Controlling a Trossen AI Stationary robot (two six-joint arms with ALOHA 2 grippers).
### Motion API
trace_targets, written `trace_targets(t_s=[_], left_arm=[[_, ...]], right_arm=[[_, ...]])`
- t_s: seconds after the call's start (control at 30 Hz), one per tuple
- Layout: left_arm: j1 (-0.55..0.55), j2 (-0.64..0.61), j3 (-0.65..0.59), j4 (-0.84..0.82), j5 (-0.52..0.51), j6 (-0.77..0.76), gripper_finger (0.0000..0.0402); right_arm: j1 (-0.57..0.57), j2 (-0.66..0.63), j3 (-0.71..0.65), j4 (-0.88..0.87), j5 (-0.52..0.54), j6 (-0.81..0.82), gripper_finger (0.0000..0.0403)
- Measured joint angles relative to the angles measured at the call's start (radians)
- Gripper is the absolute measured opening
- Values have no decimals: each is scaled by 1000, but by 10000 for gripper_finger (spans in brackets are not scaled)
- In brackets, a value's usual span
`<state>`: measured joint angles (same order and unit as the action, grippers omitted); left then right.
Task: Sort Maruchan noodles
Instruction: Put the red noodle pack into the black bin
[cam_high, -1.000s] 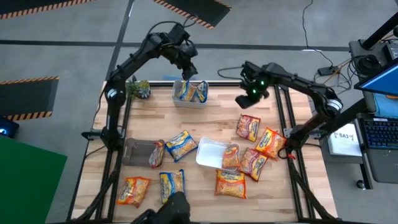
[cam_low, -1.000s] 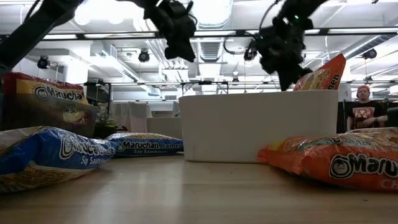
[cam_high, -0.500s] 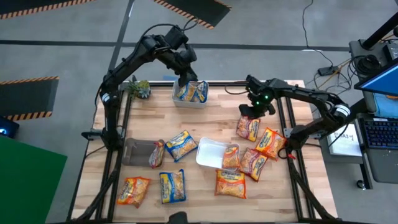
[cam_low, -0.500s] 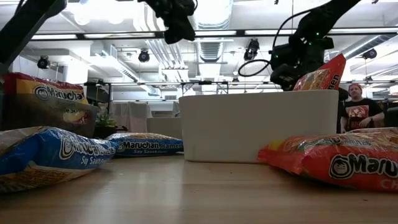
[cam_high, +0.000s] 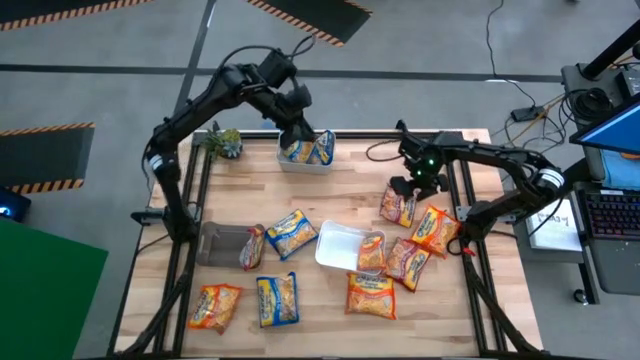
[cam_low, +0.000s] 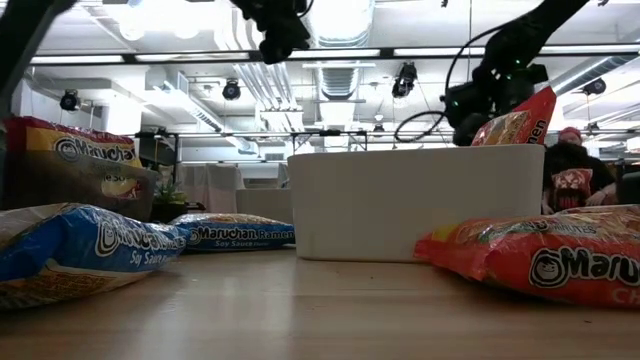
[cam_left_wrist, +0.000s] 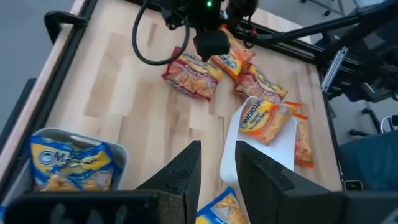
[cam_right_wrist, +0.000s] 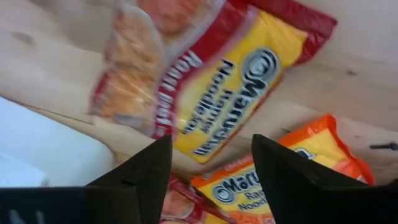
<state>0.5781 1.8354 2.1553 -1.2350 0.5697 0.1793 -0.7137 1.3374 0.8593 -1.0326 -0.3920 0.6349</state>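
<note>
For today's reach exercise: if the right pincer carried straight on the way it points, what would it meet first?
Probably the red packet lying on the table, framed between the open fingers of the right pincer; depth is uncertain.

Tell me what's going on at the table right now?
Ramen packets are being sorted by colour. The right gripper hangs with fingers open over a red packet at the table's right side, not gripping it. The left gripper waits above the clear tray at the back, which holds blue packets. More packets lie loose around a white tray.
</note>
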Motion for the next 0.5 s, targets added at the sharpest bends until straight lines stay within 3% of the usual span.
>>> trace_targets(t_s=[0.27,0.5], left_arm=[[-4,-304,-493,324,-17,-174,81],[-4,-549,-810,650,-141,-383,81]], right_arm=[[0,-51,-128,79,-4,24,246],[0,-32,-222,407,-72,121,253]])
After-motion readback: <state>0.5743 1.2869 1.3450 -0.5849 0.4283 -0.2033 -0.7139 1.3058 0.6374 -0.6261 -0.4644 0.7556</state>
